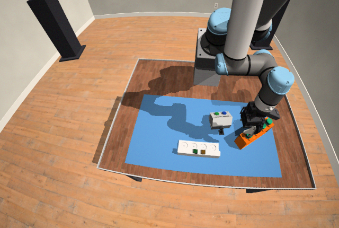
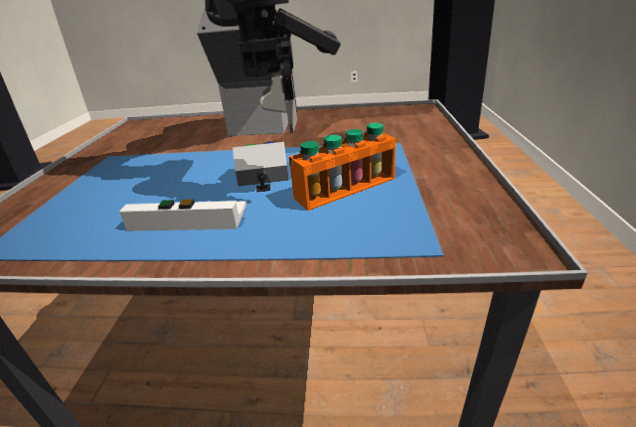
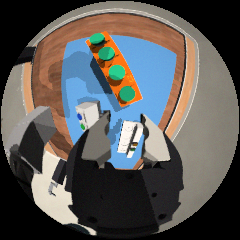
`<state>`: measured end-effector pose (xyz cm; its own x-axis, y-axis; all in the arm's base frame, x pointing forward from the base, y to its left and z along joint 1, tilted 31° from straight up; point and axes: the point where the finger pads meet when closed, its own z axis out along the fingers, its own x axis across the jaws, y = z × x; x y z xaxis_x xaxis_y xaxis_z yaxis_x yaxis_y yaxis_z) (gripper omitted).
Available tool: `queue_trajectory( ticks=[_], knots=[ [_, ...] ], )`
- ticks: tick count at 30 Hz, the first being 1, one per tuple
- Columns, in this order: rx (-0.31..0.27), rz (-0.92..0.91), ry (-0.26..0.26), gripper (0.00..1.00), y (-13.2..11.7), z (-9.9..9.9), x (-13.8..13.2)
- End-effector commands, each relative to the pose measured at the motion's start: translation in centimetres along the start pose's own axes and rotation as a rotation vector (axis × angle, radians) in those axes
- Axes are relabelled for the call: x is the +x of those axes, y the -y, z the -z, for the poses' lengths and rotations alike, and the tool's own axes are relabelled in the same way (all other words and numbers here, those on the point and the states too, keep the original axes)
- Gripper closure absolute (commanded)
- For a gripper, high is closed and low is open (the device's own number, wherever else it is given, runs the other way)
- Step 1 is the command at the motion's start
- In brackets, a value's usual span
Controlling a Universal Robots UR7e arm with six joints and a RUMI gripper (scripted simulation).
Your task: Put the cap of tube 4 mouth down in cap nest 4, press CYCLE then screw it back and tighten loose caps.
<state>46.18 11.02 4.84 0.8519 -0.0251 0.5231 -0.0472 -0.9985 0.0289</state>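
My gripper (image 1: 253, 131) (image 2: 279, 114) (image 3: 125, 113) is part-open, with nothing between its fingers. By the wrist view, cap 4 (image 1: 248, 136) (image 2: 309, 148) (image 3: 127, 94) lies at twelve o'clock from the fingertips, still on its tube at the rack's (image 1: 240, 143) (image 2: 300, 184) (image 3: 131, 81) near end. The rack's long axis runs eleven to five. I judge I must centre over that cap before lowering.

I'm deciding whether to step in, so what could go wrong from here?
The gripper hangs above the table with nothing between its fingers. Coming down, it might knock the orange rack, which stands slanted on the mat. The four green caps sit close in one row, so it could grip or turn a neighbour.
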Motion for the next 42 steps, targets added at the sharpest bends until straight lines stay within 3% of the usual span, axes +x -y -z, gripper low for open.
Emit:
queue_trajectory(
  ticks=[1, 9, 21, 42],
  knots=[
    [-0.031, -0.047, 0.003, 0.65, 2.7, -0.2, 0.4],
    [-0.031, -0.047, 0.003, 0.65, 2.7, -0.2, 0.4],
    [-0.031, -0.047, 0.003, 0.65, 2.6, -3.7, 0.4],
    [-0.031, -0.047, 0.003, 0.65, 2.6, -4.2, 0.4]
  ],
)
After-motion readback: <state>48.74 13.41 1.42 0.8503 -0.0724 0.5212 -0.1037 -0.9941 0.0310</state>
